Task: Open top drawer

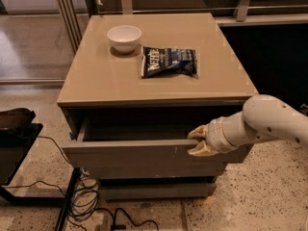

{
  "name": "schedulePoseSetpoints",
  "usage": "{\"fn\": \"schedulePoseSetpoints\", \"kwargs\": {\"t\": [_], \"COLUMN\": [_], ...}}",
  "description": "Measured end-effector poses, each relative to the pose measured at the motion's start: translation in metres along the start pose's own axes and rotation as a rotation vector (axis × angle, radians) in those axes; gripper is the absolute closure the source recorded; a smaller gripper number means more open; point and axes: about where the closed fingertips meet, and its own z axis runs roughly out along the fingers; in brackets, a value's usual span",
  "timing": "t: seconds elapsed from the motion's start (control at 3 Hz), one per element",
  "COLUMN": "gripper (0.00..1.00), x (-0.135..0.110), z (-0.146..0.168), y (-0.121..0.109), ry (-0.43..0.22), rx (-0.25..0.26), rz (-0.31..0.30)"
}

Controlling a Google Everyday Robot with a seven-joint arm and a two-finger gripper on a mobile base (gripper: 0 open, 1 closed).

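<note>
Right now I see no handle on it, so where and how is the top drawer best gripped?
Pinch the upper edge of the flat front panel of the top drawer, coming from the front. It stands partly open, so that lip is exposed. The hand is there, near the right end.

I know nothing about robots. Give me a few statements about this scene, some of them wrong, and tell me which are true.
1. The top drawer is partly pulled out. True.
2. The gripper is at the left end of the drawer's front. False: it is at the right end, at the front panel's top edge.
3. A white bowl stands on the cabinet top. True.
4. The chip bag lies inside the open drawer. False: it lies on the cabinet top, to the right of the bowl.
</note>
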Motion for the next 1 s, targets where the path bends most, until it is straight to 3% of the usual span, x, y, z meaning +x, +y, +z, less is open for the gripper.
{"fn": "schedulePoseSetpoints", "kwargs": {"t": [0.67,1.0], "gripper": [0.35,0.38], "x": [0.0000,0.0000], "z": [0.0000,0.0001], "y": [0.0000,0.0000], "ry": [0.000,0.000], "rx": [0.000,0.000], "rz": [0.000,0.000]}}
